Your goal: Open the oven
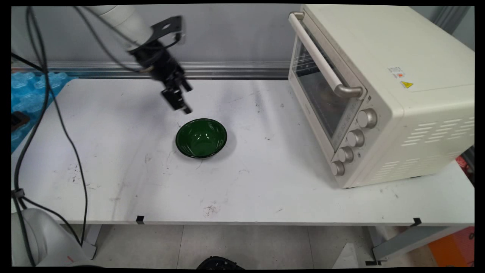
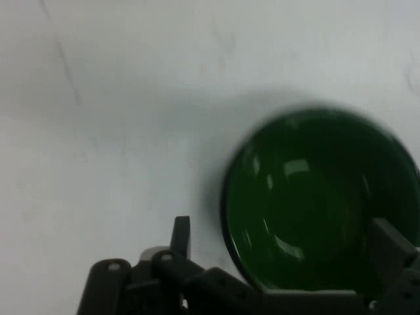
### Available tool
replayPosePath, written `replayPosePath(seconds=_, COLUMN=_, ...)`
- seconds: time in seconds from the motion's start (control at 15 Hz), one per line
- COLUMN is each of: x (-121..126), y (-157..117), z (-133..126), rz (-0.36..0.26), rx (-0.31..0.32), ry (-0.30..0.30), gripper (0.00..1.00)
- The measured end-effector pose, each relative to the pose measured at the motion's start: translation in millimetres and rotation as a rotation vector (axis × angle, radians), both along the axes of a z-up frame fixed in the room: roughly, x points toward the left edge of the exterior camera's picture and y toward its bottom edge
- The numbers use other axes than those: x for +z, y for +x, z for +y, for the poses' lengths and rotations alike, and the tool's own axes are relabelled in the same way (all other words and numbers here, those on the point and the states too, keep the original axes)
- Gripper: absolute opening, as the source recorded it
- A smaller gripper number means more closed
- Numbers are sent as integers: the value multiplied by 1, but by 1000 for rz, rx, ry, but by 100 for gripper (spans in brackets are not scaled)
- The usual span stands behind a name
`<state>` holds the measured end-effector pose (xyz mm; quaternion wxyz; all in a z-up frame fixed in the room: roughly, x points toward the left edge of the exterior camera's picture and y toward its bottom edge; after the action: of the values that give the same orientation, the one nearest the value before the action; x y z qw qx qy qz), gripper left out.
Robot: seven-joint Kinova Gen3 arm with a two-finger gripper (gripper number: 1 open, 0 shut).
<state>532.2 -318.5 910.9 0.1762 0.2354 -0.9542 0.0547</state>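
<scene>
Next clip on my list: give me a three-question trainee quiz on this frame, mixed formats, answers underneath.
1. True or false: the green bowl holds food.
2. Multiple choice: the toaster oven stands on the white table at which side of the main view? A) left B) right C) near edge
3. Short answer: what is the gripper nearest to, and is it touching it?

Key:
1. False; the bowl is empty.
2. B; its door is closed, with four knobs beside the glass.
3. The green bowl; the gripper hangs above its far-left rim without touching, fingers open in the hand view.
</scene>
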Motion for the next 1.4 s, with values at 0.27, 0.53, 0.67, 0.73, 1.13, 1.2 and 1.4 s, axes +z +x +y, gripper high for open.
replayPosePath(seconds=0.27, x=15, y=-32, z=-38, rz=54, rx=-28, ry=-64, gripper=100)
replayPosePath(seconds=0.53, x=31, y=-58, z=-67, rz=102, rx=-46, ry=-118, gripper=100)
replayPosePath(seconds=0.67, x=38, y=-68, z=-78, rz=120, rx=-52, ry=-138, gripper=100)
replayPosePath(seconds=0.73, x=42, y=-74, z=-85, rz=132, rx=-55, ry=-150, gripper=100)
replayPosePath(seconds=1.13, x=60, y=-101, z=-110, rz=185, rx=-58, ry=-195, gripper=0)
replayPosePath(seconds=1.2, x=62, y=-103, z=-112, rz=190, rx=-58, ry=-198, gripper=0)
replayPosePath(seconds=1.4, x=72, y=-116, z=-121, rz=215, rx=-56, ry=-214, gripper=0)
